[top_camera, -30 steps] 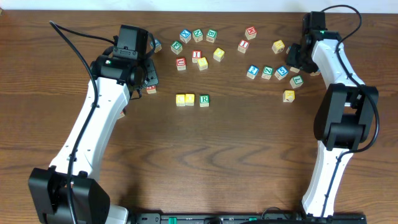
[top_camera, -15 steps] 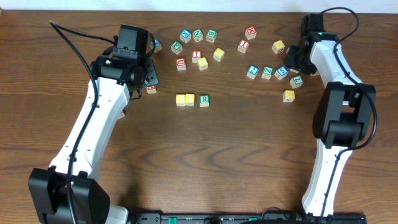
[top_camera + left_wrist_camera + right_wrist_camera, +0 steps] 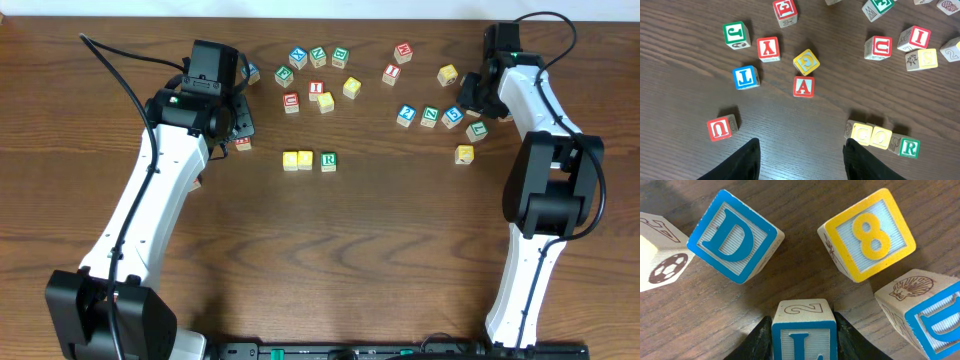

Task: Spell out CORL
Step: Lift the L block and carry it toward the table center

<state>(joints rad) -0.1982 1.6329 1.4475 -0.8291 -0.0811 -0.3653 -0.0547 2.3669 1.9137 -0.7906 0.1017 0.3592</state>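
Two yellow-faced cubes, C and O, and the green R cube lie in a row mid-table; from overhead the row runs from the first yellow cube to the R cube. My left gripper hovers open just left of that row with bare wood between its fingers. At the far right, my right gripper is shut on the blue L cube, a finger pressed to each side. Overhead, the right gripper hides that cube.
A blue D cube, a yellow 8 cube and a shell-marked cube crowd the L cube. Loose letter cubes are scattered along the back. A red A cube and a red U cube lie near my left gripper.
The right gripper's fingers have narrowed onto the L cube and the right arm shifted slightly. The left arm and the row of cubes have not moved.
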